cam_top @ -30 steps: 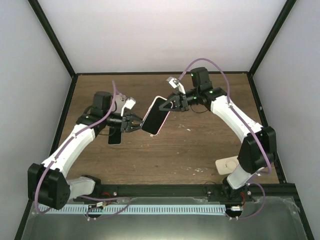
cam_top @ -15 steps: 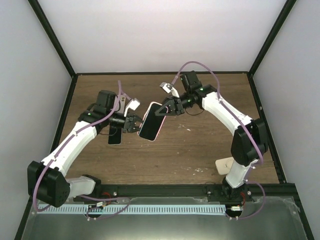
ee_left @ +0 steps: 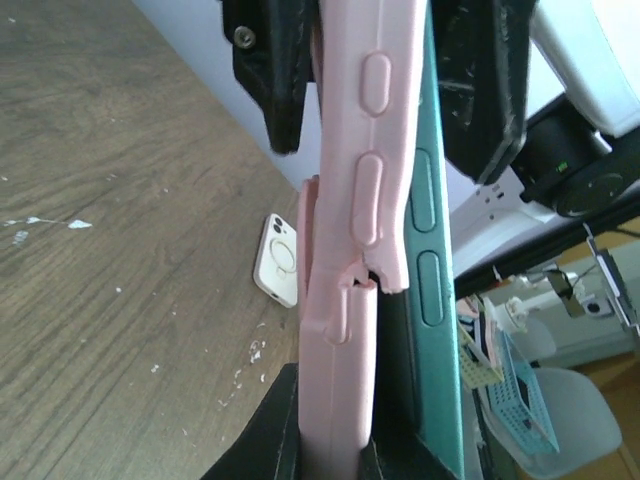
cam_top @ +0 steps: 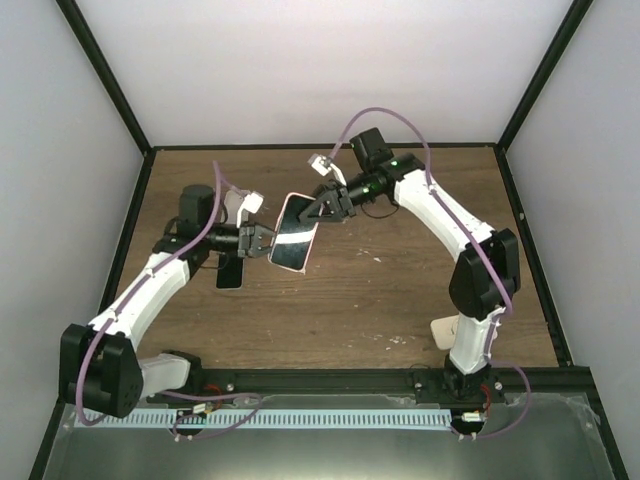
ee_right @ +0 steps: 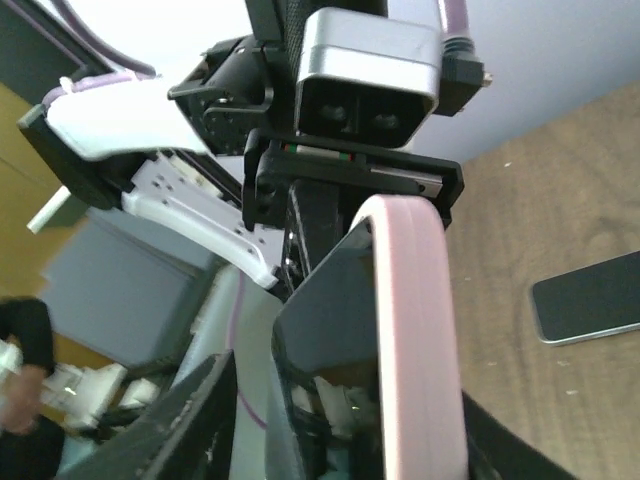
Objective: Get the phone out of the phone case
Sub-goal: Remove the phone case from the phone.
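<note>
We looked down on a brown wooden tabletop (cam_top: 400, 290), flecked here and there with pale marks. A plain white back wall (cam_top: 320, 70) rose behind it, and a greyish left wall (cam_top: 50, 220) and right wall (cam_top: 595, 220) closed the sides. Black frame bars (cam_top: 103, 80) ran up the corners and around the table's edges. A dull metal sheet (cam_top: 570, 435) lay along the near edge. The light was soft and even. Beyond the enclosure, the left wrist view showed us a pale chair (ee_left: 590, 400) and a blue slotted basket (ee_left: 520, 395).
</note>
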You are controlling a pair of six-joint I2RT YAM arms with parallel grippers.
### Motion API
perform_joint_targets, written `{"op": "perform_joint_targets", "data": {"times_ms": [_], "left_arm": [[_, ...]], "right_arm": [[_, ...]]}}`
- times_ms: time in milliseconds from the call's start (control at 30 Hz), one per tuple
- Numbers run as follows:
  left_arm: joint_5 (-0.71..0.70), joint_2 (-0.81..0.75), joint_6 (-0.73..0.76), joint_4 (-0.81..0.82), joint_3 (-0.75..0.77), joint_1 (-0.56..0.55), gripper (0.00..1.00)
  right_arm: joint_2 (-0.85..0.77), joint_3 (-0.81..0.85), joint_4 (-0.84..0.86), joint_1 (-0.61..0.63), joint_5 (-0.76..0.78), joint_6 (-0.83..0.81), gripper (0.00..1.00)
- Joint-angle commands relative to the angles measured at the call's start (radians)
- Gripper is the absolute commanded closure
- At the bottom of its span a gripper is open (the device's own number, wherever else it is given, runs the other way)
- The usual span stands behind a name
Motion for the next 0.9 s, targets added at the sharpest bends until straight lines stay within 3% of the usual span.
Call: {"op": "perform_joint_targets", "data": {"times_ms": [0,133,300,433,567,867], "left_arm": [[0.01,-0.013,-0.195,0.213,-0.033,0.059,1.0],[-0.018,-0.02,-0.301,0.304,-0.072,0.081,1.0],[-0.062,-0.006,-0.476,0.388,-0.092,0.117,1.0],[-0.232,-0.034,-0.499,0.238,-0.067,0.117,1.0],[-0.349,-0.029,-0.542,0.098,-0.038,0.13,1.0],[-0.373,-0.015,-0.794,0.151,-0.072,0.18,1.0]], "right_arm": [[0.001,0.114,0.026,-0.048,0.073,0.029,0.43],[-0.002,0.194,0.054,-0.075,0.233,0.033,0.36],[-0.072,0.116,0.217,-0.07,0.424,0.094,0.32],[-0.123,0.059,0.302,-0.042,0.519,0.105,0.3],[-0.164,0.022,0.357,0.054,0.712,0.032,0.3],[-0.203,-0.106,0.487,0.336,1.224,-0.166,0.31]]}}
